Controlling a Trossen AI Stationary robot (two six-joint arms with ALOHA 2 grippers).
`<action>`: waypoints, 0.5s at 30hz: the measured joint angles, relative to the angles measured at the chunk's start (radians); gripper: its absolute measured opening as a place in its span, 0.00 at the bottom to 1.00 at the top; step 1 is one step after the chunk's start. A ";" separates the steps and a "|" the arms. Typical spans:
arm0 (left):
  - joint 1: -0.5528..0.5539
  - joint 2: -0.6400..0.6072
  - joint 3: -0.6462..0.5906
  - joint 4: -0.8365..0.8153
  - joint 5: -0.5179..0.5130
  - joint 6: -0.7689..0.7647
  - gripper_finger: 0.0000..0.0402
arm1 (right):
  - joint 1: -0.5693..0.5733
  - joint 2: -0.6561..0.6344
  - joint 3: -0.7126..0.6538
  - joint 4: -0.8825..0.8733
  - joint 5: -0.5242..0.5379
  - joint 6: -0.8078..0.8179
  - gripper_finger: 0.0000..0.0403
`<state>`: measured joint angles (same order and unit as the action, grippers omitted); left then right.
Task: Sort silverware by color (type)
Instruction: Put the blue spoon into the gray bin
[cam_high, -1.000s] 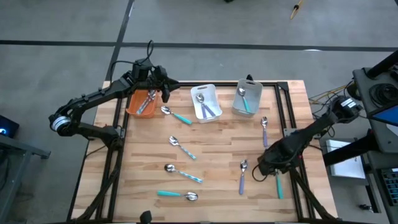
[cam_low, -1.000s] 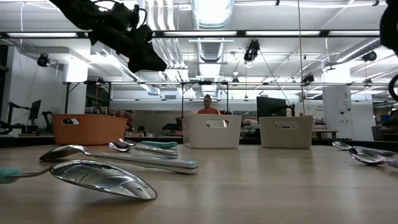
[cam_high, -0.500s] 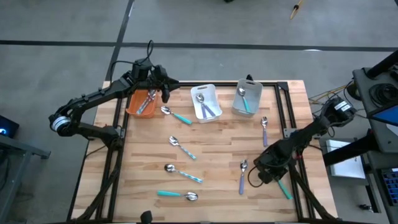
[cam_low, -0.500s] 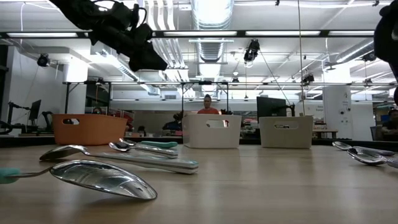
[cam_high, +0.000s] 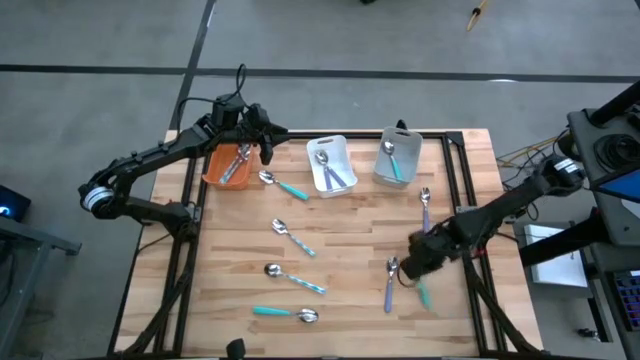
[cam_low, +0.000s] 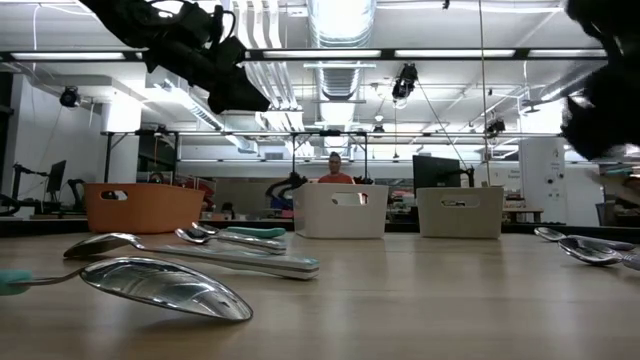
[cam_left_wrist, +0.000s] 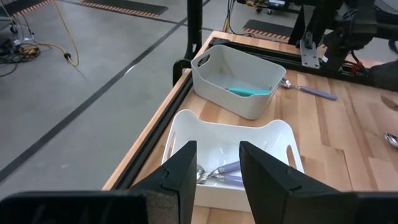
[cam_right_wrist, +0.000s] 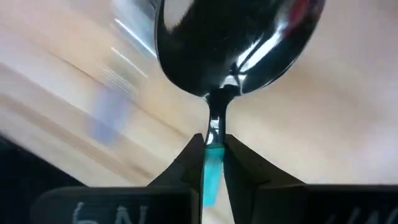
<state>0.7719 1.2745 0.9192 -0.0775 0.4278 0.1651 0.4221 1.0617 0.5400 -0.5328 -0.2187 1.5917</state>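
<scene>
Lighting: bright and even, from long ceiling tube lamps (cam_low: 450, 53) seen in the low view; shadows on the pale wooden slatted surface (cam_high: 340, 250) are faint. Glare: white highlights on the shiny metal spoon bowl (cam_right_wrist: 239, 43) in the right wrist view. Blur: that view's background streaks; the nearest large spoon bowl (cam_low: 165, 287) in the low view is soft.

the high view looks straight down on the whole bench (cam_high: 340, 230) and both arms. the low view sits at bench-top height, close to a spoon (cam_low: 165, 285), facing the three bins and the room behind. the left wrist view looks past its fingers (cam_left_wrist: 186, 171) into the white bin (cam_left_wrist: 230, 155). the right wrist view is pressed close to a teal-handled spoon (cam_right_wrist: 239, 43). the high, low and left wrist views all share the white bin.
</scene>
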 joint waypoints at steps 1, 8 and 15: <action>0.000 0.000 0.000 0.002 0.000 0.000 0.25 | -0.018 -0.024 0.016 0.004 0.072 -0.029 0.07; 0.000 0.000 0.000 0.009 0.000 -0.001 0.25 | -0.159 -0.109 0.128 0.022 0.369 -0.405 0.07; 0.000 0.000 -0.006 0.011 0.001 -0.021 0.25 | -0.336 -0.061 0.247 0.140 0.417 -0.834 0.07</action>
<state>0.7719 1.2747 0.9127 -0.0670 0.4286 0.1445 0.0862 1.0009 0.7871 -0.3925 0.1987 0.7575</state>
